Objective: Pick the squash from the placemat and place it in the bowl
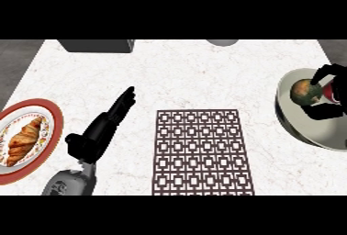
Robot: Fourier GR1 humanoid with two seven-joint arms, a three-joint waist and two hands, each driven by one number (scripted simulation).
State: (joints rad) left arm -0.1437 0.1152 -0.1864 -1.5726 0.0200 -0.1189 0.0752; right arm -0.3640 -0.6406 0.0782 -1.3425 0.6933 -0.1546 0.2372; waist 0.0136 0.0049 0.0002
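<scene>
Nearest the camera, the grey left forearm comes up from the lower edge to the left hand (pixel 102 131), which rests over the desk (pixel 203 73) with its fingers straight and together, pointing up and slightly right, holding nothing. To its left, at the desk's edge, sits a red-rimmed plate (pixel 55 120) with a croissant (pixel 24 137) on it. Just right of that hand lies the brown lattice placemat (pixel 205 151), with nothing on it.

Far right, the bowl (pixel 305 126) sits half cut off by the edge of the view. The squash (pixel 306 91) is over the bowl's inside, toward its upper part, well apart from the placemat. The right hand (pixel 330 98) is curled round it, fingers arching over the top and thumb reaching under, so the squash lies just left of the palm. Whether it touches the bowl's floor I cannot tell.

Judging by this, carrying is done and what remains is release: the squash already lies within the rim, so the fingers need only open for it to settle inside. The right hand is the one that matters; the left is well apart.
</scene>
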